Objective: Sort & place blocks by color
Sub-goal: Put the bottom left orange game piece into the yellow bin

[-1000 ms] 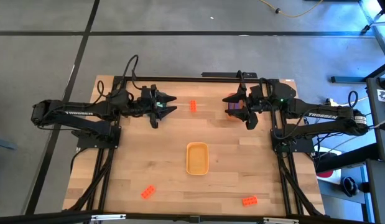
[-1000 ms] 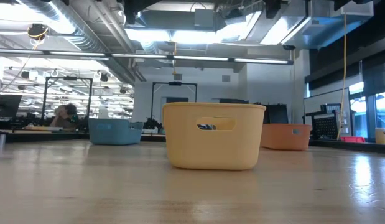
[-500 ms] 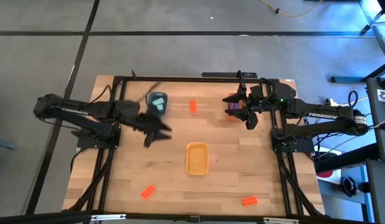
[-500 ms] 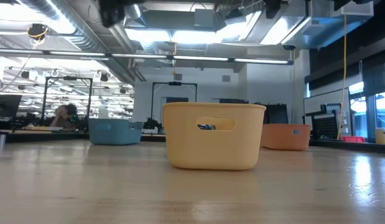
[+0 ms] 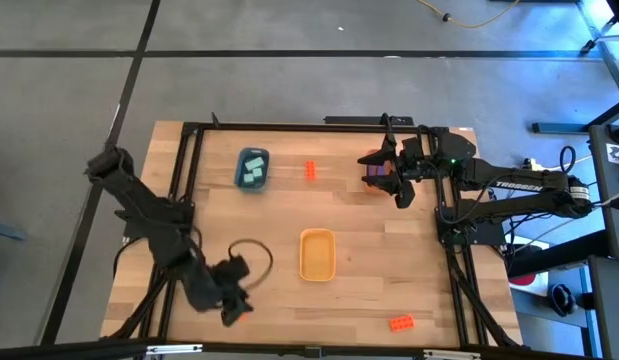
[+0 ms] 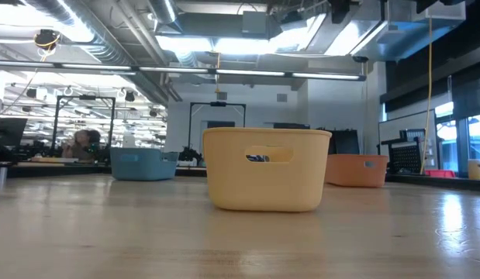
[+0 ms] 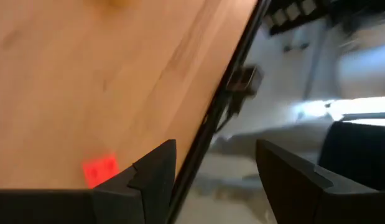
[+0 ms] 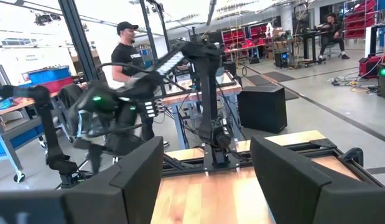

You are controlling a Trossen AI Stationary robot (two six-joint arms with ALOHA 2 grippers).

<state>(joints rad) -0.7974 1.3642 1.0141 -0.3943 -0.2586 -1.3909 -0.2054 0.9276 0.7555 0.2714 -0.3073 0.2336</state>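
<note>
Orange-red block [image 7: 99, 170] lies near the tabletop's front-left corner under the left gripper [image 7: 208, 171], fingers spread and empty; a misaligned descent could push it over the edge.

We see the left gripper [image 5: 236, 303] low near the table's [image 5: 359, 280] front left corner, apparently over an orange-red block [image 5: 245, 309]. Three mint-green blocks [image 5: 253, 169] lie in the blue tray [image 5: 252, 153] near the back edge.

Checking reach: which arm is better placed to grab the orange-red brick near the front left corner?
Left. Its gripper, jaws open, is right by that brick; the right gripper sits far across the table.
</note>
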